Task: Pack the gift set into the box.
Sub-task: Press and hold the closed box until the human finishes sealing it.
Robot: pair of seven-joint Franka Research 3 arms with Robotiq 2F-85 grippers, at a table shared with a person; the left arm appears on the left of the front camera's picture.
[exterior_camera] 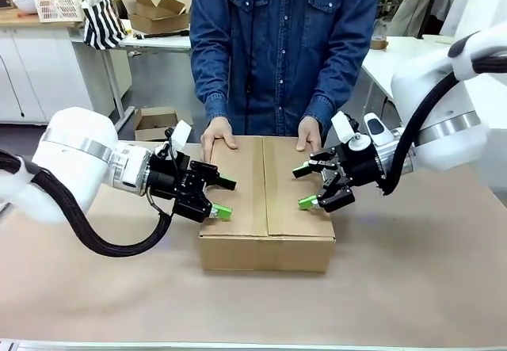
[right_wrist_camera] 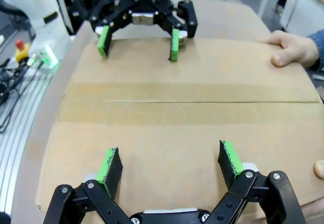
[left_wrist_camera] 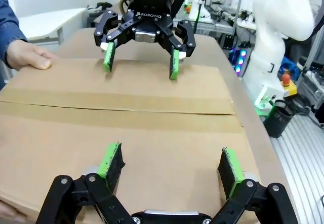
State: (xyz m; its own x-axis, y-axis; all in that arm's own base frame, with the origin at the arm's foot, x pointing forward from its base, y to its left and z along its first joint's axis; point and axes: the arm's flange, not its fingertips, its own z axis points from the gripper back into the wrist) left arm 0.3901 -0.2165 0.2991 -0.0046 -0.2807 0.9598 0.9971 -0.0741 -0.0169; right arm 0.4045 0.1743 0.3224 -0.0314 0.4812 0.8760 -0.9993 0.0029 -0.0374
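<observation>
The box (exterior_camera: pixel 265 200) is a flat brown cardboard carton at the table's middle, its top flaps folded down with a seam along the centre. The gift set is hidden. My left gripper (exterior_camera: pixel 224 198) stands open at the box's left edge, its fingers (left_wrist_camera: pixel 112 162) spread over the flap. My right gripper (exterior_camera: pixel 305 187) stands open at the box's right edge, with its fingers (right_wrist_camera: pixel 112 166) just above the cardboard. The two grippers face each other across the lid. A person's hands (exterior_camera: pixel 219 138) rest on the box's far edge.
The person in a denim shirt (exterior_camera: pixel 281 42) stands at the far side of the table (exterior_camera: pixel 412 272), which is covered in brown paper. Behind stand a smaller open cardboard box (exterior_camera: pixel 157 12), a striped bag (exterior_camera: pixel 103 20) and a white basket (exterior_camera: pixel 57 2).
</observation>
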